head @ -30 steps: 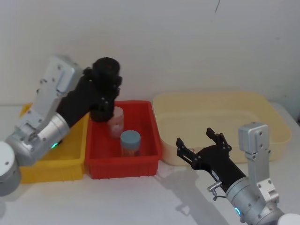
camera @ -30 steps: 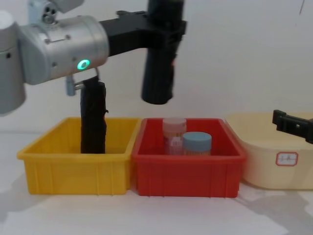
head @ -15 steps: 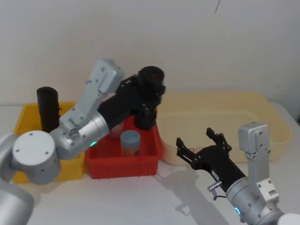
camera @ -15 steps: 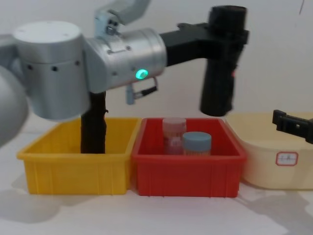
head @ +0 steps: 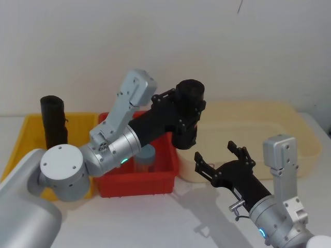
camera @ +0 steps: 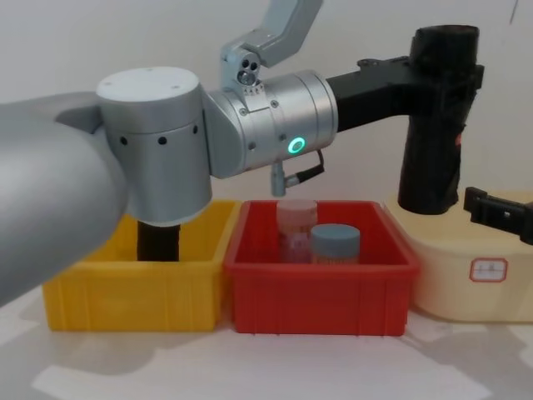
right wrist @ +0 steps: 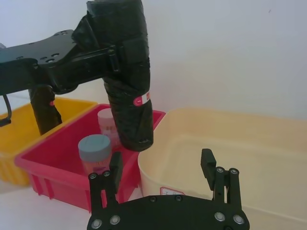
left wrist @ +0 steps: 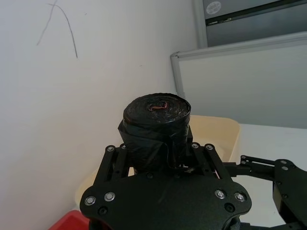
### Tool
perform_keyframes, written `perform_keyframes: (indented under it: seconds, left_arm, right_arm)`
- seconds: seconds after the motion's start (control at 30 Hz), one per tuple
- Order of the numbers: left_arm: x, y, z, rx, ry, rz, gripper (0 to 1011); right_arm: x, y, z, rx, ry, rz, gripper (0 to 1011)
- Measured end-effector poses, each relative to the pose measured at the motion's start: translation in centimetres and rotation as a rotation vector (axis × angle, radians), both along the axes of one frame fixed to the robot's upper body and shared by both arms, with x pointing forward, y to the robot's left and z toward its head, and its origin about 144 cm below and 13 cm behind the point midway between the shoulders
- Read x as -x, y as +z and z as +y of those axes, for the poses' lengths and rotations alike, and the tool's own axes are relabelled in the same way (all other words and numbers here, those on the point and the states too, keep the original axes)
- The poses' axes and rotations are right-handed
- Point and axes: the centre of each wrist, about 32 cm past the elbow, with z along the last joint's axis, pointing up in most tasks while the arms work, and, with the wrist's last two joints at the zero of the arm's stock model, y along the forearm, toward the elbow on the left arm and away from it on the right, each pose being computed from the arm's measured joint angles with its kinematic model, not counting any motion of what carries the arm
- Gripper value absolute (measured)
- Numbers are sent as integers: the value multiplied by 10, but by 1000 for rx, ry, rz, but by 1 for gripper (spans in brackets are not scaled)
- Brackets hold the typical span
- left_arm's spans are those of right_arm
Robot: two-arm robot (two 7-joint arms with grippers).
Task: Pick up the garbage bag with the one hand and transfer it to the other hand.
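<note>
The garbage bag (head: 189, 109), a thick smooth black roll, hangs upright in the air above the seam between the red bin and the cream tub. My left gripper (head: 184, 118) is shut on it around its upper half, and the roll's top end (left wrist: 156, 108) sticks out past the fingers. In the chest view the roll (camera: 433, 142) hangs just above the tub's near left rim. My right gripper (head: 217, 151) stands open, low in front of the tub and just below and to the right of the roll. The right wrist view has the roll (right wrist: 127, 81) ahead of the right gripper (right wrist: 161, 160).
A thinner bumpy black roll (head: 54, 122) stands in the yellow bin (camera: 125, 300). The red bin (camera: 316, 296) holds a blue-lidded jar (camera: 336, 243) and a pink jar (camera: 296, 223). The cream tub (head: 289, 118) lies at the right, against the white wall.
My left arm has swung right with the garbage bag, from over the red bin's left side to its right edge by the tub. The right gripper has stayed put, open.
</note>
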Motion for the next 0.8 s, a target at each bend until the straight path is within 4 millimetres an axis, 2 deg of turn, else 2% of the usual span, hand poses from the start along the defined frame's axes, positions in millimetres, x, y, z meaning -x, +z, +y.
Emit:
perform_keyframes:
  seconds: [0.8]
  left_arm:
    - [-1, -5, -9, 24, -30, 23, 497]
  right_arm:
    - [0, -5, 5, 38, -4, -60, 1001]
